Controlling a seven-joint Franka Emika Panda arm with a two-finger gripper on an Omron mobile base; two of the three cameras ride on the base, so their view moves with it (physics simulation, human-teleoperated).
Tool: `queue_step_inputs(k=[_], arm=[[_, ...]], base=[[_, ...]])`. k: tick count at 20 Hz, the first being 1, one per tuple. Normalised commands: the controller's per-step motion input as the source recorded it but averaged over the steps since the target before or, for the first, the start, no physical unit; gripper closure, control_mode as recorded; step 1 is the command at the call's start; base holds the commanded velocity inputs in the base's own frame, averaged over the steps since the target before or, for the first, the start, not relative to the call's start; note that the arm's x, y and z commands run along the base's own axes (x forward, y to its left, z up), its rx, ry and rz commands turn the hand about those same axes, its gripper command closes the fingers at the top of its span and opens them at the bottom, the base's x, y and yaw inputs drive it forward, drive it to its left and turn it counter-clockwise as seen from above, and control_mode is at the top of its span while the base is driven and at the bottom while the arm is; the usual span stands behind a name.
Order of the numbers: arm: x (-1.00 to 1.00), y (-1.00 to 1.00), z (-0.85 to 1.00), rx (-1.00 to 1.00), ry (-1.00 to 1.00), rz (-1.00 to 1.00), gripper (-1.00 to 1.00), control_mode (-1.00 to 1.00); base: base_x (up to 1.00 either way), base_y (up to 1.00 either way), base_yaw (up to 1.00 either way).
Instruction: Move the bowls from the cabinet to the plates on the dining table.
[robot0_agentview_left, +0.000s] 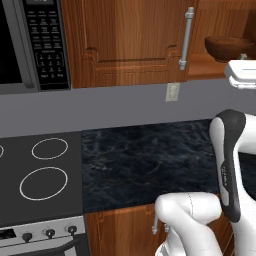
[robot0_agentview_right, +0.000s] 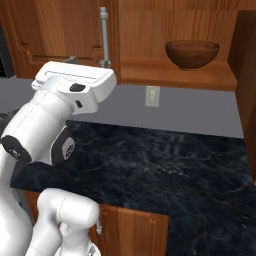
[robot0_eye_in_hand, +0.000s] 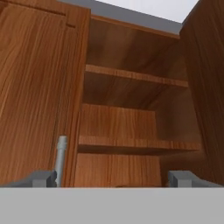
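Brown bowl (robot0_agentview_right: 192, 54) sits upright, mouth up, on the open cabinet's (robot0_agentview_right: 165, 30) lowest shelf (robot0_agentview_right: 175, 75). Gripper (robot0_eye_in_hand: 112, 177) fingers spread wide, empty — hand view adds upper shelves, door handle (robot0_eye_in_hand: 61, 158).

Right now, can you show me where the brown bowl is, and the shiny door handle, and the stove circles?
brown bowl (robot0_agentview_right: 192, 53), right base view, on its outer wall.
door handle (robot0_agentview_left: 186, 38), left base view, middle of the silver bar.
stove (robot0_agentview_left: 44, 182), left base view, inside the larger burner ring.
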Motion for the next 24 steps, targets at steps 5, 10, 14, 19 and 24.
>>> queue_step_inputs(k=[5, 10, 14, 19, 24], arm=[[0.12, 0.43, -0.04, 0.02, -0.08, -0.04, -1.0, -1.0], [0.35, 0.28, -0.08, 0.0, -0.01, -0.02, -1.0, -1.0], [0.5, 0.21, -0.04, -0.03, 0.01, -0.03, -1.0, -1.0], [0.45, 0.17, 0.0, -0.03, 0.0, 0.0, -1.0, -1.0], [0.5, 0.09, -0.04, 0.0, 0.0, 0.03, -1.0, -1.0]], base=[[0.0, 0.0, 0.0], [0.0, 0.0, 0.0], [0.0, 0.0, 0.0], [0.0, 0.0, 0.0], [0.0, 0.0, 0.0]])
